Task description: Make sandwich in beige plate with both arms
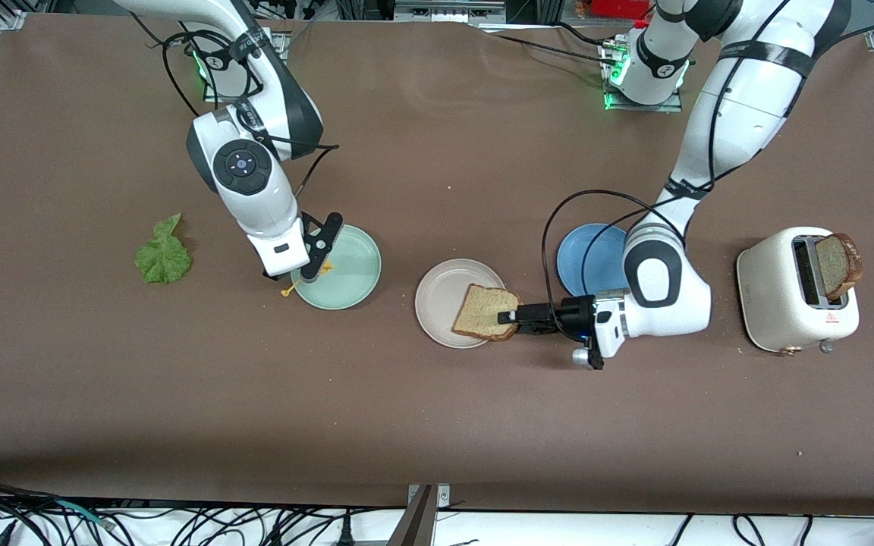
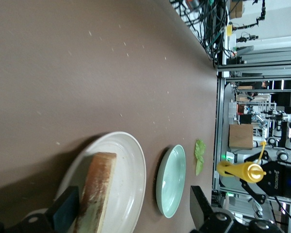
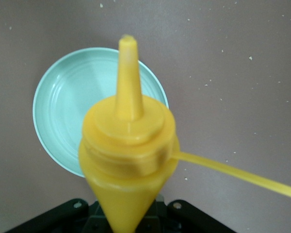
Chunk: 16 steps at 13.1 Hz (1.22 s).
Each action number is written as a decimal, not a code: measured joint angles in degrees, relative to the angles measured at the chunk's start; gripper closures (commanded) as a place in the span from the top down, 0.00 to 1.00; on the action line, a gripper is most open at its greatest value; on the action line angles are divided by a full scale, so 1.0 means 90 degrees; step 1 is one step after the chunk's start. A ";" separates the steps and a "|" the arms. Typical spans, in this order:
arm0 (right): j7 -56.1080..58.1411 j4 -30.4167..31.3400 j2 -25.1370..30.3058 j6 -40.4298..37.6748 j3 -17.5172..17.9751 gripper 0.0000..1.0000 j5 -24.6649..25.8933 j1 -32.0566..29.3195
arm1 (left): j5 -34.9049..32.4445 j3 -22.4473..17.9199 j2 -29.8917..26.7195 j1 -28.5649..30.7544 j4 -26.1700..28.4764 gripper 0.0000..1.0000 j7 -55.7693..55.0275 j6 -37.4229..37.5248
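Left pincer (image 1: 511, 316) open around bread slice (image 1: 485, 312) on beige plate (image 1: 437, 299); right pincer (image 3: 128, 213) gripping yellow bottle (image 3: 128, 145).

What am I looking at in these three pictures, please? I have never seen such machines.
Two white robot arms work at a brown table. One picture looks down from above; the other two come from cameras on the arms' wrists. The left gripper is open around a bread slice on the beige plate. The right gripper holds a yellow squeeze bottle over the mint-green plate. Also there: a blue plate, a lettuce leaf, and a toaster with a second slice.
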State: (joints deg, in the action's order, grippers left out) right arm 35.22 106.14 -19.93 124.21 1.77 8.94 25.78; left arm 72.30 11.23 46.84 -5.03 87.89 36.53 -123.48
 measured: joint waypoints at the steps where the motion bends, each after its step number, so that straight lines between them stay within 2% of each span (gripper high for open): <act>1: -0.0365 0.0000 0.0000 0.0000 0.0135 0.04 0.0201 -0.0027 | -0.0026 -0.0006 -0.0011 0.0084 0.0001 1.00 0.0000 -0.0001; 5: -0.2098 0.0002 -0.0132 -0.0009 0.0819 0.05 0.1359 -0.0040 | -0.0306 -0.0037 -0.0100 0.0293 0.0005 1.00 -0.0004 -0.0014; 7: -0.2714 0.0002 -0.0249 -0.0009 0.1132 0.05 0.1820 -0.0034 | -0.0707 -0.0078 -0.0304 0.0383 0.0028 1.00 -0.0158 -0.0042; 9: -0.3076 -0.0064 -0.0403 -0.0044 0.1344 0.05 0.2192 0.0002 | -0.1428 -0.0171 -0.0661 0.0457 0.0108 1.00 -0.0704 -0.0042; 11: -0.3394 -0.0444 -0.0719 -0.0463 0.1527 0.05 0.2467 0.0096 | -0.2256 -0.0246 -0.1072 0.0548 0.0258 1.00 -0.1364 -0.0039; 14: -0.3691 -0.1259 -0.1385 -0.1106 0.1597 0.05 0.2704 0.0398 | -0.3372 -0.0299 -0.1514 0.0733 0.0568 1.00 -0.2138 -0.0035; 16: -0.3904 -0.1502 -0.1688 -0.1239 0.1602 0.06 0.2848 0.0529 | -0.4119 -0.0406 -0.1773 0.0940 0.0725 1.00 -0.2382 -0.0037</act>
State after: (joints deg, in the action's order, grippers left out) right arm 0.08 92.62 -35.13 113.06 16.18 34.56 30.55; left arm 35.23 7.58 30.89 3.43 94.42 15.09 -123.81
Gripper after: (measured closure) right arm 0.903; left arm 0.000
